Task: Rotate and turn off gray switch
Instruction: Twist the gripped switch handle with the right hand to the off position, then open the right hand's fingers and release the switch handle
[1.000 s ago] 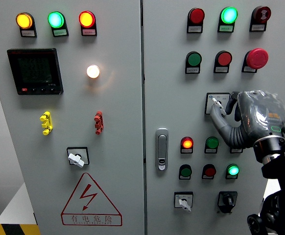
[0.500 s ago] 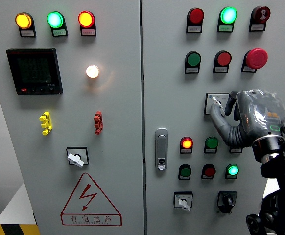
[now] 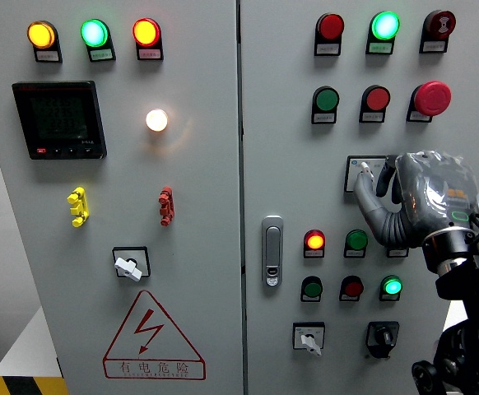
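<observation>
The gray rotary switch (image 3: 357, 168) sits on a black-framed white plate on the right cabinet door, below the green and red buttons. My right hand (image 3: 374, 175) comes up from the lower right and is on it. The thumb (image 3: 368, 196) tip touches the knob from below and the fingers (image 3: 390, 171) are to its right, over the plate. The hand looks shut on the switch. The left hand does not show.
A door handle (image 3: 272, 251) is left of the hand. Lit red (image 3: 313, 241) and green (image 3: 392, 286) lamps sit below it. Two more rotary switches (image 3: 308, 337) (image 3: 381, 336) are at the bottom. A similar gray switch (image 3: 129, 265) is on the left door.
The right hand has stayed on the switch. The switch has turned a little; nothing else on the panel has visibly changed.
</observation>
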